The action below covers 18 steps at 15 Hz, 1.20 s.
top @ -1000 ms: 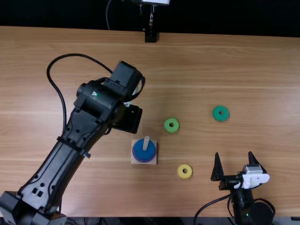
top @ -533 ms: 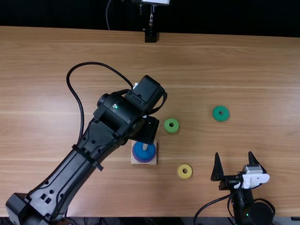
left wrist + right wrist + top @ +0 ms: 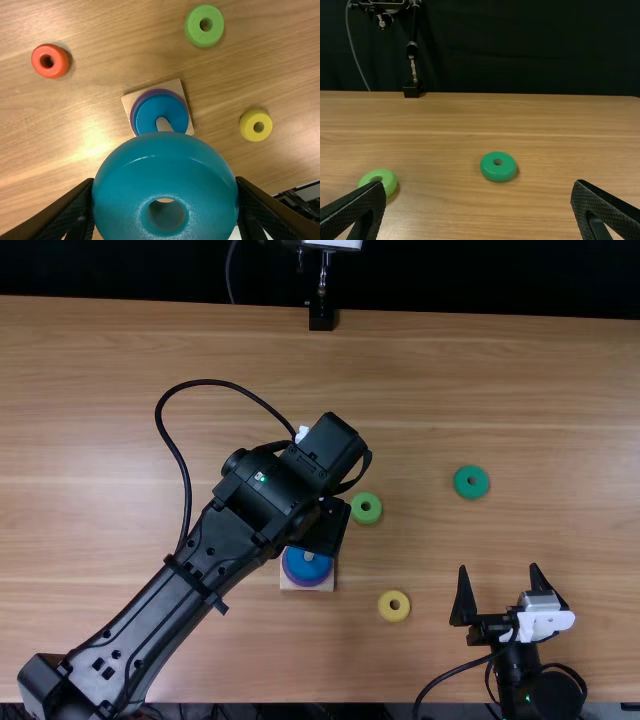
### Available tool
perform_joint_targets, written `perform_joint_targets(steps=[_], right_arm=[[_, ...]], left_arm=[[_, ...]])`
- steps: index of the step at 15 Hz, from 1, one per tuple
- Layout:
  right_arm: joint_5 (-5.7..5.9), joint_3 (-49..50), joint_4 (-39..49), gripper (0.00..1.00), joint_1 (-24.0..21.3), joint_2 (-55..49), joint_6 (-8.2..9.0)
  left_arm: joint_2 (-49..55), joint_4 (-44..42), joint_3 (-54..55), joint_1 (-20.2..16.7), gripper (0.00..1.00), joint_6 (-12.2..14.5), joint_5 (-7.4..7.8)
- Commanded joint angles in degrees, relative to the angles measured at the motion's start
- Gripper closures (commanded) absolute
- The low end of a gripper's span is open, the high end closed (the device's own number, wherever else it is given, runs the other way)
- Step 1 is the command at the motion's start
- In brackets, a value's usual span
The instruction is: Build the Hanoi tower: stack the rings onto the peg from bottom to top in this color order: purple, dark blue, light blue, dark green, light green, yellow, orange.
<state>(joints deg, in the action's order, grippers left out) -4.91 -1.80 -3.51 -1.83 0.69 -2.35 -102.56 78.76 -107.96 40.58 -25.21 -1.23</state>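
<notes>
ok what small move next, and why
Probably nudge the left gripper to centre its light blue ring over the peg: purple ring and dark blue ring are already stacked, and the held ring's hole looks offset from the peg.

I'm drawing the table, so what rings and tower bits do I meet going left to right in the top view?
Wooden base with purple ring and dark blue ring → light green ring → yellow ring → dark green ring.

The left arm (image 3: 205, 565) reaches inward, its left gripper (image 3: 322, 527) aimed down with fingers clamped – the right arm (image 3: 527, 675) sits low, right gripper (image 3: 499, 570) pointing forward, fingers spread wide
</notes>
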Motion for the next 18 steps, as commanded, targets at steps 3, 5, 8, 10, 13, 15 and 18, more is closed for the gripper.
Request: perform_joint_targets(steps=[3, 5, 8, 10, 13, 15, 18], right_arm=[[-0.05, 0.75, 0.07, 0.0, -0.46, -0.69, 0.03], [-0.05, 0.75, 0.07, 0.0, -0.46, -0.69, 0.03], [-0.05, 0.75, 0.07, 0.0, -0.46, -0.69, 0.03], [-0.05, 0.75, 0.07, 0.0, -0.46, -0.69, 0.03], [-0.05, 0.75, 0.07, 0.0, -0.46, -0.69, 0.03], [-0.05, 0.75, 0.07, 0.0, -0.46, -0.69, 0.03], [-0.05, 0.75, 0.07, 0.0, -0.46, -0.69, 0.03]], left_arm=[[0.52, -0.08, -0.93, 1.17, 1.0, -0.73, -0.24], [0.43, -0.08, -0.76, 1.61, 1.0, -0.73, -0.14], [-0.53, -0.71, 0.12, 1.7, 1.0, -0.63, -0.14], [-0.97, -0.61, 0.74, 1.61, 1.0, -0.63, -0.14], [-1.24, -0.82, 1.88, 1.79, 1.0, -0.63, -0.03], [-1.94, -0.82, 1.97, 1.79, 1.0, -0.63, -0.03], [-2.03, -0.82, 1.88, 1.79, 1.0, -0.63, -0.24]])
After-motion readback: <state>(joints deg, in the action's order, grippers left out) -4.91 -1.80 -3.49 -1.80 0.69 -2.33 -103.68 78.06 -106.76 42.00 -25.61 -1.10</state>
